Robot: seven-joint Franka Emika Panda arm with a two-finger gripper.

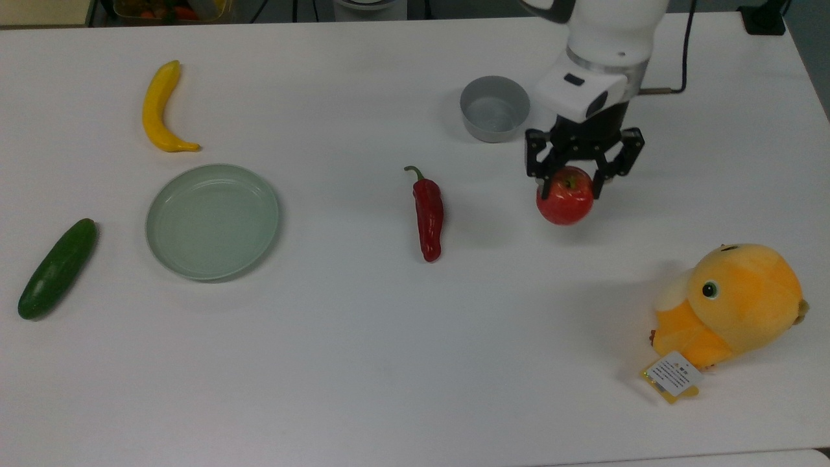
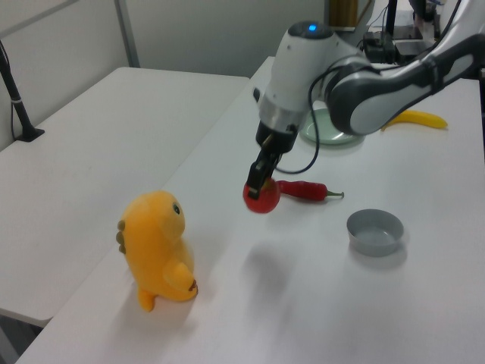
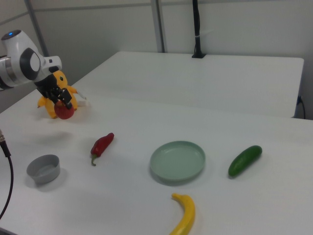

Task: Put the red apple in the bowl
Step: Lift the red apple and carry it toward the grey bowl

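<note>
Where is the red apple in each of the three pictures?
Top view: the red apple is right of centre, held in the pincer, below the grey bowl.
Left view: centre, lifted, left of the chili pepper.
Right view: far left, before the yellow plush toy.
Shared landmark: the chili pepper.

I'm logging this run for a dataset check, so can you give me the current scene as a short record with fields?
gripper: shut on the red apple
red apple: held off the table, its shadow on the tabletop below in the left view
bowl: grey, empty, upright
chili pepper: lying between bowl and plate in the top view
plate: pale green, empty
other items: banana, cucumber, yellow plush toy
task status: apple not yet in bowl
</note>
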